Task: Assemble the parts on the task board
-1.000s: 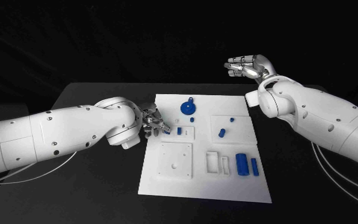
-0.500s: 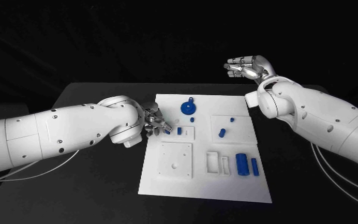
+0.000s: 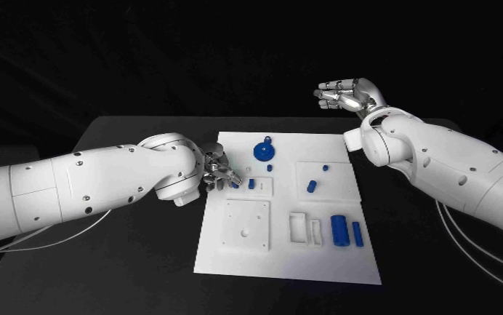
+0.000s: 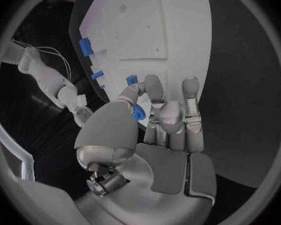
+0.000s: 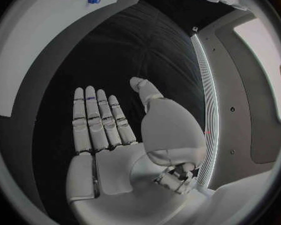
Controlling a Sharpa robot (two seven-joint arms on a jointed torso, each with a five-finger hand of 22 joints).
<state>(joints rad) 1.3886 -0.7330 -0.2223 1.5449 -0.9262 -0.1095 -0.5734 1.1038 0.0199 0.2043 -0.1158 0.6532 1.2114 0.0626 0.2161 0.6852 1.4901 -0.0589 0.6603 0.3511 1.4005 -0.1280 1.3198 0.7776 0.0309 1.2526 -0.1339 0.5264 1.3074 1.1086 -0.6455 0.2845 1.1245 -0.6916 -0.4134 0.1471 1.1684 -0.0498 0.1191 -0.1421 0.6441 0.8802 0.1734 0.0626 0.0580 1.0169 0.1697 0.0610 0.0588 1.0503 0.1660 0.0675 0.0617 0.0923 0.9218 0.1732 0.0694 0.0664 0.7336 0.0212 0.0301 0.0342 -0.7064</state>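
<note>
Left hand [image 3: 218, 172] is working at the left edge of the task board [image 3: 285, 264], fingers [image 4: 154, 87] curling onto a small blue part [image 4: 138, 112]; the thumb and fingers are pinching it, so it's grasping that piece. A second blue peg [image 4: 132, 80] is sitting just past the fingertips, touching the board.

Right hand [image 3: 347, 96] is hovering well beyond the board's far-right corner, over the black table [image 3: 126, 257]. Its fingers [image 5: 95, 120] are lying straight side by side, thumb apart, released and holding nothing.

Ahead of the left fingertips: a round blue disc with a tab [image 3: 265, 150] and a small blue peg [image 3: 251, 183] right beside them. Across the board from them: a blue cylinder [image 3: 339, 228] and a slimmer blue bar [image 3: 358, 234] standing side by side.

No readable writing or labels anywhere on the board or parts.
</note>
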